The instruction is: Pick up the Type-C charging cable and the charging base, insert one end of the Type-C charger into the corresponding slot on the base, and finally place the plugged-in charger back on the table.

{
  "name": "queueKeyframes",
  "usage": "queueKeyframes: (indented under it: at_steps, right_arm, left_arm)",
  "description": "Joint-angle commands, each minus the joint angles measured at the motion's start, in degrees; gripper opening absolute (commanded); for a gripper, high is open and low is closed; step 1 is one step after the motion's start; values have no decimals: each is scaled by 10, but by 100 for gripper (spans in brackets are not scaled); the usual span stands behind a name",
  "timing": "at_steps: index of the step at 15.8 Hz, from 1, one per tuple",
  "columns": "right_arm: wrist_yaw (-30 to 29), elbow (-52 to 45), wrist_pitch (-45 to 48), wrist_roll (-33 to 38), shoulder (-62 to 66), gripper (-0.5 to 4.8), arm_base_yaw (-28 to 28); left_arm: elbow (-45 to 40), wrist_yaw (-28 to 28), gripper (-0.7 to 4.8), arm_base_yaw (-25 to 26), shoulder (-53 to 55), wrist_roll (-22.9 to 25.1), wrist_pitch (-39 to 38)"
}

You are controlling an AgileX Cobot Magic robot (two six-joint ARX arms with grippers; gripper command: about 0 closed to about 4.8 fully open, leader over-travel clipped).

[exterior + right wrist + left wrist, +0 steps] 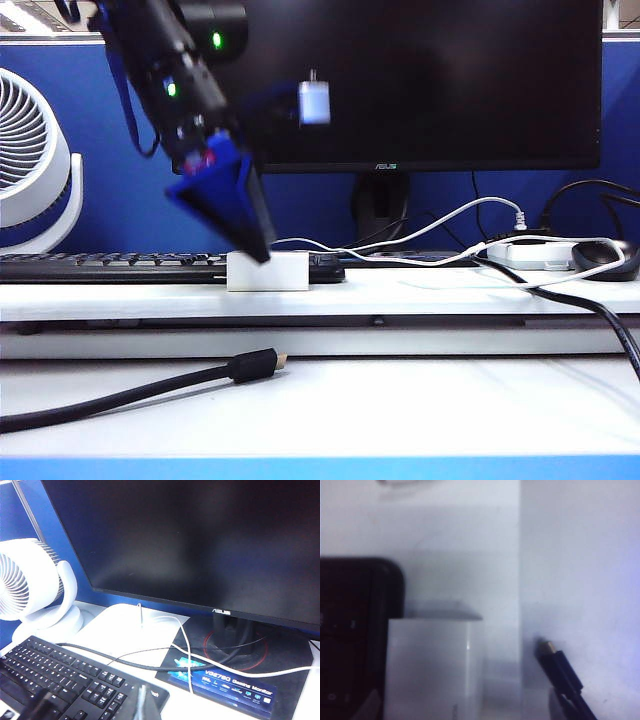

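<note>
Block first: we see the charging base (268, 271), an off-white rectangular block, sitting on the white table (420, 295) a little left of the middle of the exterior frame, just in front of the black keyboard (110, 266). In the left wrist view the charging base (432, 667) fills the lower left, beside the keyboard's dark corner (355, 630). The left end effector (255, 245) comes down from the upper left of the exterior frame, its dark blue fingers ending right over the block's upper left edge; its jaws stand apart and we cannot tell whether they touch the block. The Type-C charging cable (400, 240) runs as a thin white line from behind the block toward the right of the frame, in front of the monitor stand (380, 205). In the right wrist view it (186, 652) crosses the stand's base. The right end effector is closed; only blurred dark shapes at the bottom edge of its wrist view hint at it. A thick black cable with a gold-tipped plug (255, 364) lies on the front board at lower left. A white fan (30, 165) stands at far left, a power strip (530, 252) at right.
</note>
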Motion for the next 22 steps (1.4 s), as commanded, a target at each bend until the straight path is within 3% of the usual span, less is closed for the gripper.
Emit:
queueKeyframes:
  at_steps: [1,3,5,12,14,17,20,22]
  right_arm:
    - [-3,2,-7,-2,1,-1,0]
    - [-3,2,-7,-2,1,-1,0]
    - [-3,2,-7,-2,1,-1,0]
    - [-3,2,-8,-2,2,-1,0]
    - [-3,2,-16,-3,2,-1,0]
    - [-3,2,-24,-7,3,-1,0]
    - [-3,2,-40,-17,4,-1,0]
    - [-2,2,-72,-45,8,-1,0]
  left_arm:
    - [3,-2,425,1,13,2,17]
    - [3,-7,424,2,18,2,21]
    - [3,-10,372,2,21,1,25]
    - [3,-45,360,2,34,2,36]
    - [3,-53,268,1,37,2,40]
    - [3,-51,268,-1,37,0,47]
    - [5,1,268,-1,33,-38,53]
    - [5,71,268,0,19,-73,56]
